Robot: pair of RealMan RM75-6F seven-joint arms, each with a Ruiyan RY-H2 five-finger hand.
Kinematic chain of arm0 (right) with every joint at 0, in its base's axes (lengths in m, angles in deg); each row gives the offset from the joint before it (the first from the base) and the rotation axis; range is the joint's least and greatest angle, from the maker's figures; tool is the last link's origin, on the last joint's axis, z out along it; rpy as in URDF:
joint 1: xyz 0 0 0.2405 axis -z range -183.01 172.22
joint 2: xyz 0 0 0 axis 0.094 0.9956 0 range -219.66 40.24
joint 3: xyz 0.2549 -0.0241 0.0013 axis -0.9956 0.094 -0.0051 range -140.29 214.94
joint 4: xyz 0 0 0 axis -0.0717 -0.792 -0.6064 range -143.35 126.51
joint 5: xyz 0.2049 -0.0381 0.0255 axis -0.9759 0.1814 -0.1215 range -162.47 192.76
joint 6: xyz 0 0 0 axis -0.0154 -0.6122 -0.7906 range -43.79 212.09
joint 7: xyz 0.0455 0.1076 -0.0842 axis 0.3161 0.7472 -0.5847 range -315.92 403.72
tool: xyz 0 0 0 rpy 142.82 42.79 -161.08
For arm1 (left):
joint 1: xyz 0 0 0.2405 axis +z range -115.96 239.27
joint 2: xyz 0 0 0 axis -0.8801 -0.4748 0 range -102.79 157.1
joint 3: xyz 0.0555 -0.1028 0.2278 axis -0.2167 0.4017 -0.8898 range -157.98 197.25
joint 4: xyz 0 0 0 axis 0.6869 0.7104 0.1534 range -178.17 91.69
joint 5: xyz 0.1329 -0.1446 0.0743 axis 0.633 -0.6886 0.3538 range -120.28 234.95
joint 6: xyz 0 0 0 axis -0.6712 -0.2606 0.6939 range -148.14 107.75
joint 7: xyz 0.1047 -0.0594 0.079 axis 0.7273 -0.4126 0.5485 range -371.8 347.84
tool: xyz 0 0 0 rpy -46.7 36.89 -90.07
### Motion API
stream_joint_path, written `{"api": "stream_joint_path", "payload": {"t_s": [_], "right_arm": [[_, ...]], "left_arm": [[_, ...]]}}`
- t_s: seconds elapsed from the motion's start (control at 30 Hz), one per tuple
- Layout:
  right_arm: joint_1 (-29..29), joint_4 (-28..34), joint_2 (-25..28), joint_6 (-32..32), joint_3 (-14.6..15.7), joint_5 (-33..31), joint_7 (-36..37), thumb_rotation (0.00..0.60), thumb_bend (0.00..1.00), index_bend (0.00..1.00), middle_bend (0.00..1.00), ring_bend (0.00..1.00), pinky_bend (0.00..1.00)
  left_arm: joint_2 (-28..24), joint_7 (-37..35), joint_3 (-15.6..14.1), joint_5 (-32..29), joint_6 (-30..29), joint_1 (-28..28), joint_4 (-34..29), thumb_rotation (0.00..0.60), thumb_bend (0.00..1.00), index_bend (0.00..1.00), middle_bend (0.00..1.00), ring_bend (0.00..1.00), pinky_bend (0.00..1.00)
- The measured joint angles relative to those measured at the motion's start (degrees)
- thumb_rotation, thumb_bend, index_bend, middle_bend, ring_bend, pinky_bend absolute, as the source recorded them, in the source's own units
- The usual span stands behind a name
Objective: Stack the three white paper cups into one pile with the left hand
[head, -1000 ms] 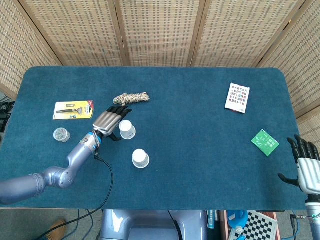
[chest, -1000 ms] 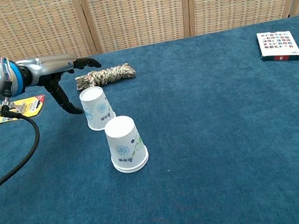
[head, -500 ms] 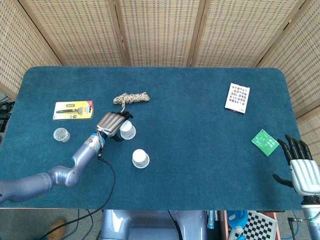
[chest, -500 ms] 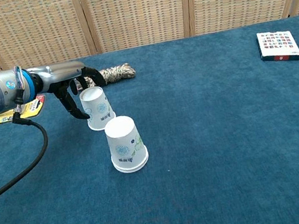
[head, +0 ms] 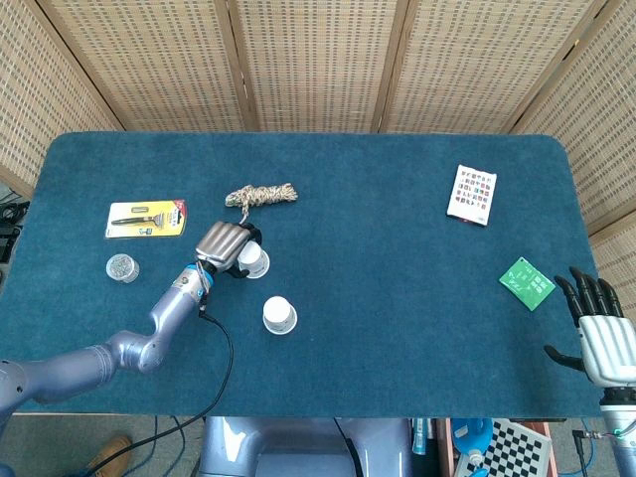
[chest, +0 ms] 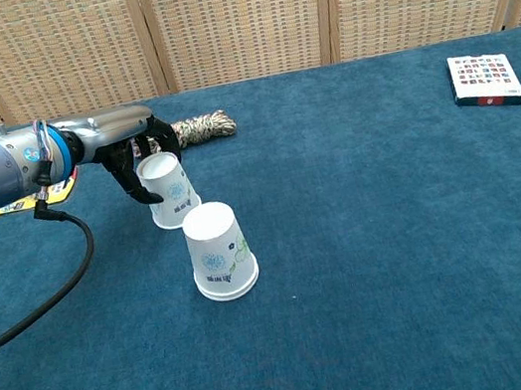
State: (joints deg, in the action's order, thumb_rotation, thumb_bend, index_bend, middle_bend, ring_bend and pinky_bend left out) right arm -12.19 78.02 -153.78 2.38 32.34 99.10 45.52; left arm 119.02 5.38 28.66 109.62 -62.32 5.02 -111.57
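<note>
In the last second the left hand (chest: 137, 151) has moved in from beside the far cup (chest: 169, 189) and closed its fingers around the upper part of it. This means the grasp is now being made, so lifting can probably begin soon. The cup stands upside down on the blue worktop (chest: 398, 231) and seems slightly tilted. The near cup (chest: 218, 251) stands just in front of it, apart. Only two cups are visible; the far one seems to be a single cup. The right hand (head: 602, 333) waits far away with spread, empty fingers.
</note>
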Motion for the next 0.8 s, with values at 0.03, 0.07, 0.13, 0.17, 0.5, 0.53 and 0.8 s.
{"api": "stream_joint_path", "payload": {"t_s": [0.03, 0.07, 0.13, 0.17, 0.5, 0.53, 0.8], "right_arm": [[-0.01, -0.02, 0.0, 0.04, -0.01, -0.03, 0.02, 0.6, 0.0, 0.12, 0.0, 0.0, 0.0], [-0.04, -0.03, -0.01, 0.11, -0.01, -0.07, 0.06, 0.6, 0.0, 0.12, 0.0, 0.0, 0.0], [-0.06, -0.02, -0.01, 0.19, 0.03, -0.1, 0.11, 0.6, 0.0, 0.12, 0.0, 0.0, 0.0], [-0.07, -0.04, 0.0, 0.22, 0.03, -0.11, 0.12, 0.6, 0.0, 0.12, 0.0, 0.0, 0.0], [-0.15, -0.05, -0.13, 0.49, 0.06, -0.37, -0.02, 0.6, 0.0, 0.12, 0.0, 0.0, 0.0], [-0.16, -0.02, -0.12, 0.51, 0.06, -0.38, -0.03, 0.6, 0.0, 0.12, 0.0, 0.0, 0.0], [-0.23, 0.18, -0.13, 0.79, 0.15, -0.49, -0.2, 0.6, 0.0, 0.12, 0.0, 0.0, 0.0]], "left_arm": [[0.14, -0.09, 0.1, 0.23, -0.23, 0.09, 0.14, 0.6, 0.25, 0.39, 0.34, 0.38, 0.41], [0.23, -0.07, 0.17, 0.35, -0.36, 0.15, 0.25, 0.6, 0.26, 0.39, 0.34, 0.39, 0.41], [0.29, -0.05, 0.27, 0.38, -0.47, 0.28, 0.3, 0.6, 0.29, 0.4, 0.35, 0.39, 0.41], [0.3, -0.04, 0.3, 0.43, -0.52, 0.33, 0.33, 0.6, 0.29, 0.4, 0.35, 0.39, 0.41], [-0.76, -0.42, 1.02, 1.04, -0.95, 0.73, -0.83, 0.6, 0.3, 0.42, 0.36, 0.4, 0.41], [-1.27, -0.47, 1.14, 1.21, -1.1, 0.8, -1.49, 0.6, 0.3, 0.42, 0.36, 0.4, 0.41], [-6.85, -0.45, 2.03, 3.52, -3.96, 1.77, -10.47, 0.6, 0.3, 0.42, 0.36, 0.4, 0.41]]}}
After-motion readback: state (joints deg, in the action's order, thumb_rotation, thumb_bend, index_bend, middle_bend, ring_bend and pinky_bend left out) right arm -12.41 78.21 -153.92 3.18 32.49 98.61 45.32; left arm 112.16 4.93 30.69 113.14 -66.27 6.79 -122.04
